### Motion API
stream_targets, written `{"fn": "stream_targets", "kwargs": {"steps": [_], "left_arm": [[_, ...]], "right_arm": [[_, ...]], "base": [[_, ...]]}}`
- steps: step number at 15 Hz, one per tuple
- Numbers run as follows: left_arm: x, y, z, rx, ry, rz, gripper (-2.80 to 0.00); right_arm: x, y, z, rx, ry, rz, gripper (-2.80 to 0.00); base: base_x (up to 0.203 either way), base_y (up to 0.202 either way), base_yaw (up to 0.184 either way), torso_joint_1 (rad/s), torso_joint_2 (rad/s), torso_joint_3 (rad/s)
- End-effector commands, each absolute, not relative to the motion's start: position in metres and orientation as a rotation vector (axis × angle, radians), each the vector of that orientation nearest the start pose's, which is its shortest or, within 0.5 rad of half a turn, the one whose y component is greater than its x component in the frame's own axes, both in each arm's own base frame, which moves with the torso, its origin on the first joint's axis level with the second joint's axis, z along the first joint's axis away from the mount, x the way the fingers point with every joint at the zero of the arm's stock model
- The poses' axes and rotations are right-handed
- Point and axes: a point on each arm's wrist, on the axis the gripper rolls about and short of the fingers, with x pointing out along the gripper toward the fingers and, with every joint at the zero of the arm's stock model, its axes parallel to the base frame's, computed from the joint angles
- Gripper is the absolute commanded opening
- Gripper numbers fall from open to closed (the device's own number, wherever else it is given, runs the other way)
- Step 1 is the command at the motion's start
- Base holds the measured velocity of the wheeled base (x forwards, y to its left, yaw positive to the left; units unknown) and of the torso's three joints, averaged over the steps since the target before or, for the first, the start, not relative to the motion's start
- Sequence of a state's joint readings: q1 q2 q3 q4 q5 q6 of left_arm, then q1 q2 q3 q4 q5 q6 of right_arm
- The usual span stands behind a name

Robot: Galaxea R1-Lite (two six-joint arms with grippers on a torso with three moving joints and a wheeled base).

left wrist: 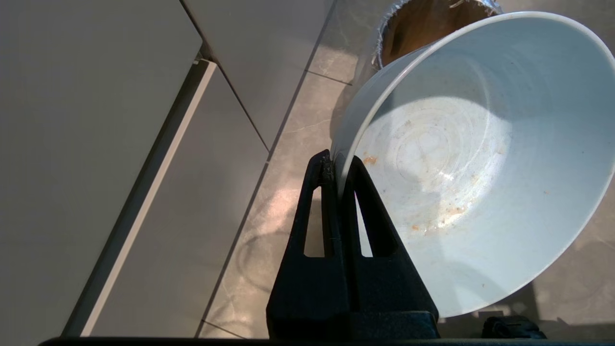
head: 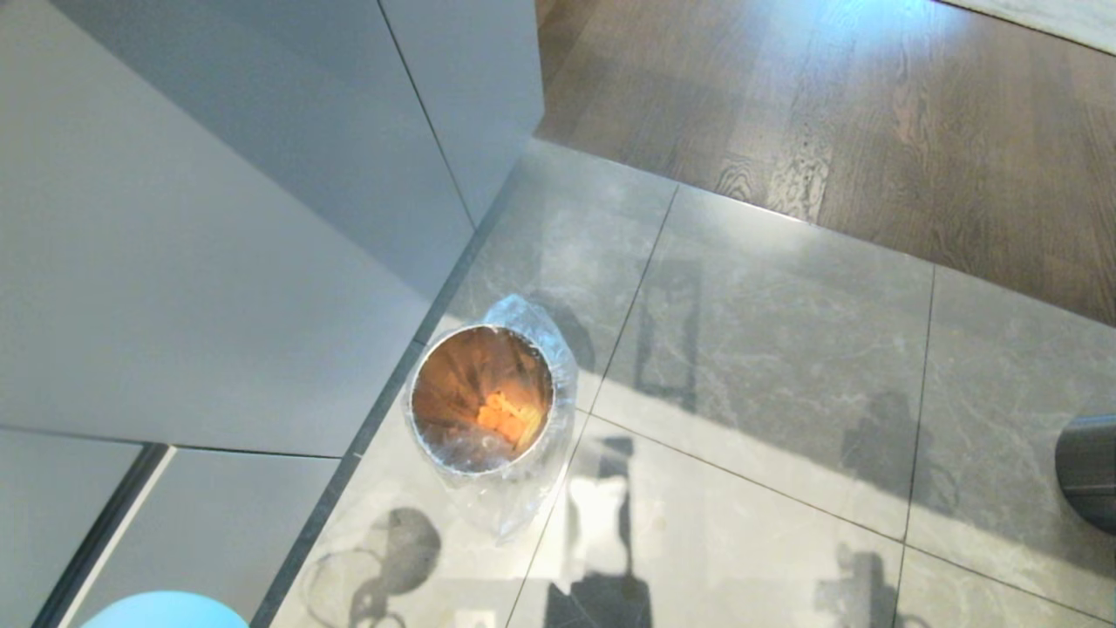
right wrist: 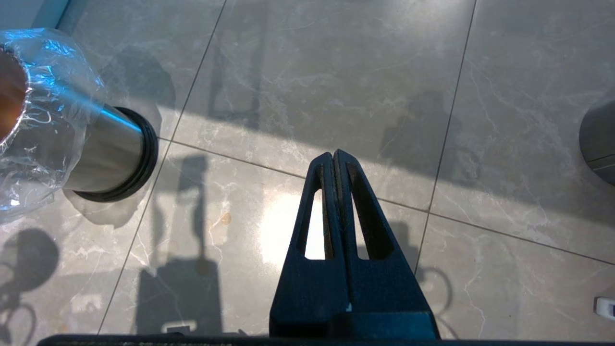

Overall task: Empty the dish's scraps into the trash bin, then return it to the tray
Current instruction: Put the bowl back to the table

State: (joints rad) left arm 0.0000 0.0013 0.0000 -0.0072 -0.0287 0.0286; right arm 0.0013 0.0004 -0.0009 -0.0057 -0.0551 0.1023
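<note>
Left wrist view: left tool pinches the emptied bowl by its rim; scraps lie in the bin. Keep the grip firm while carrying it back.

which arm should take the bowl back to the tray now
Left. The left gripper is already shut on the dish's rim, and the dish holds only smears; the scraps lie in the trash bin. The right gripper is shut on nothing over bare floor. The tray is out of view.

The head view looks steeply down; both wrist views look past their fingers; all three share the trash bin.
</note>
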Motion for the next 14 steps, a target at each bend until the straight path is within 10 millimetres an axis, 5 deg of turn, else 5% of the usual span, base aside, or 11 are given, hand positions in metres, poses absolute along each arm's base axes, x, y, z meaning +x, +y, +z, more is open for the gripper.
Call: {"fn": "stream_targets", "kwargs": {"steps": [1, 14], "left_arm": [[-0.0227, -0.0007, 0.0763, 0.029, -0.007, -0.029, -2.8], [-0.0227, -0.0005, 0.0763, 0.022, -0.006, -0.023, -2.8]], "right_arm": [[-0.0229, -0.0013, 0.0765, 0.103, -0.01, -0.053, -2.8], [-0.023, -0.0013, 0.0765, 0.103, -0.01, -0.053, -2.8]], "base": [[0.0, 0.0, 0.0, 0.0, 0.0, 0.0], [0.0, 0.0, 0.0, 0.0, 0.0, 0.0]]}}
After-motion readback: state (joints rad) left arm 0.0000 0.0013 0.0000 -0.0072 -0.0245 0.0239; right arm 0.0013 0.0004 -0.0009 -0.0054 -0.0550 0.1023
